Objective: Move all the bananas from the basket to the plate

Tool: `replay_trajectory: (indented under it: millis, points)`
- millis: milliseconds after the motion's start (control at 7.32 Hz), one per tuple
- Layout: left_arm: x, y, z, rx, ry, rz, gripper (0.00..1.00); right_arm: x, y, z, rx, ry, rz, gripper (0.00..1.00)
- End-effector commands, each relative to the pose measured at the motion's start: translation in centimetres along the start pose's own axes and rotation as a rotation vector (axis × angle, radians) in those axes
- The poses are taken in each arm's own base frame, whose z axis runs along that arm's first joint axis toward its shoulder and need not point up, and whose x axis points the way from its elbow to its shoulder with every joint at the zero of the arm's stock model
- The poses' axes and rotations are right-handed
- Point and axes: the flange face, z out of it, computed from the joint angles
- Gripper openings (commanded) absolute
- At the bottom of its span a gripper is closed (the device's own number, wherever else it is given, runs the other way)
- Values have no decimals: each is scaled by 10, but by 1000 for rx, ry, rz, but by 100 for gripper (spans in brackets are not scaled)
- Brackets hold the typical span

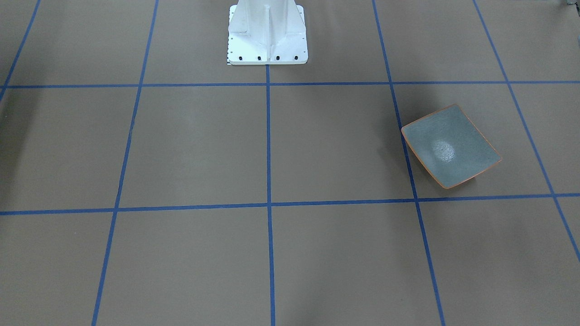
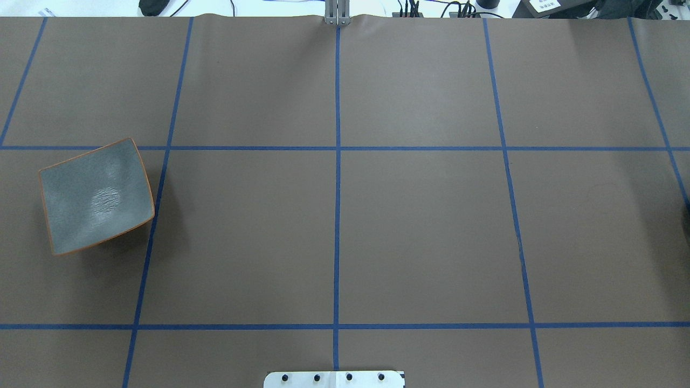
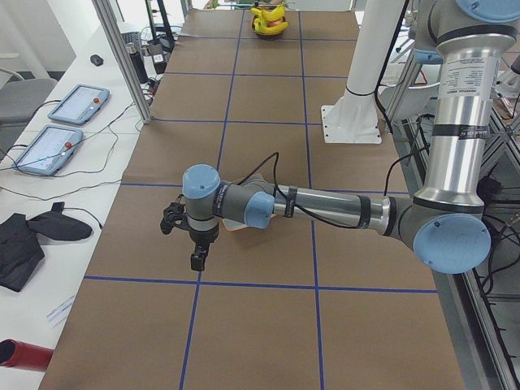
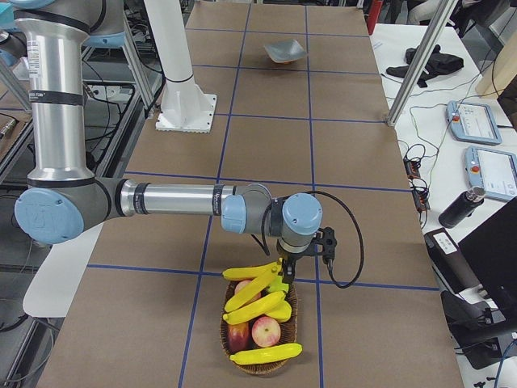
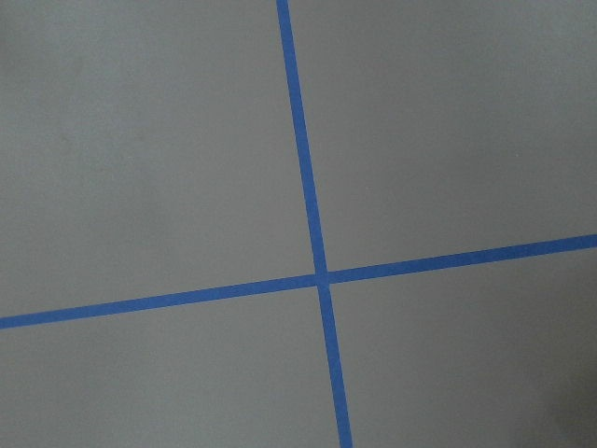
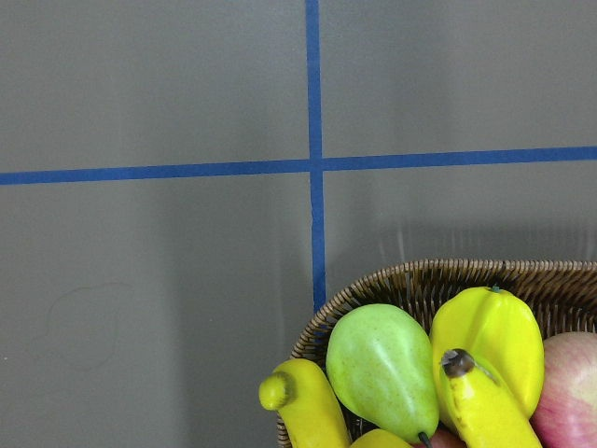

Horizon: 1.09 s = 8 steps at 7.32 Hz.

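Note:
Several yellow bananas lie in a woven basket near the table's end on my right side. In the right wrist view, one banana end pokes over the basket rim. My right gripper hangs just over the basket's near edge, close to the top banana; I cannot tell its state. The grey-blue plate with its orange rim is bare, and shows also as plate. My left gripper points down beside the plate's spot; I cannot tell whether it is open or shut.
A green pear and red apples share the basket. The white robot base stands at the table's middle edge. Blue tape lines cross the brown table. Tablets and cables lie beyond the table's far side.

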Motion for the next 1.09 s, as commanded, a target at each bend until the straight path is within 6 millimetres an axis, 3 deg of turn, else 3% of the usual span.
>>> replay_trajectory:
  millis: [0, 410, 683, 957]
  points:
    - [-1, 1, 1, -2, 0, -2, 100, 0, 1, 0, 0, -1, 3, 100]
    - [-6, 6, 5, -12, -1, -11, 100, -9, 0, -7, 14, 2, -2, 100]
    - [-8, 8, 10, -23, 0, -18, 100, -23, -3, -19, 35, -23, 141, 100]
    - [-7, 9, 9, -20, 0, -15, 100, -21, 4, -15, 72, -32, 113, 100]
